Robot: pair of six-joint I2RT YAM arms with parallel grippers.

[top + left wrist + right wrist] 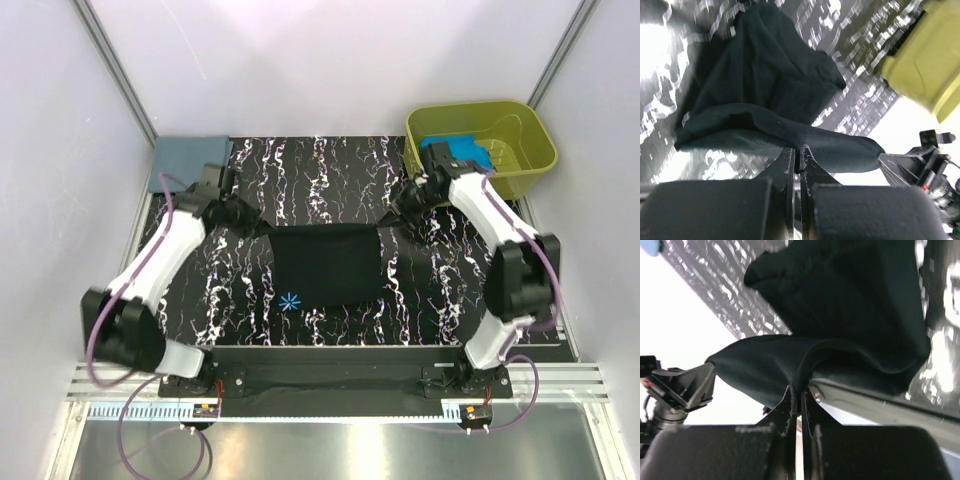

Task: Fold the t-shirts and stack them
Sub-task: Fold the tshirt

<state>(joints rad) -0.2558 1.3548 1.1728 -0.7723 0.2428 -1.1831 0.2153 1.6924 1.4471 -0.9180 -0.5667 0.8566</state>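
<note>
Currently the left pincer (264, 228) is pinching the upper left corner of the black t-shirt (328, 268), and the right pincer (392, 220) is gripping its upper right corner, both closed tight on the cloth. The shirt is lying at the centre of the marbled counter (300, 170), its top edge stretching between them. The slate grey-blue t-shirt (187, 157) is sitting folded at the upper left, and the turquoise t-shirt (458, 152) is resting inside the olive tub (530, 150) at the upper right
</note>
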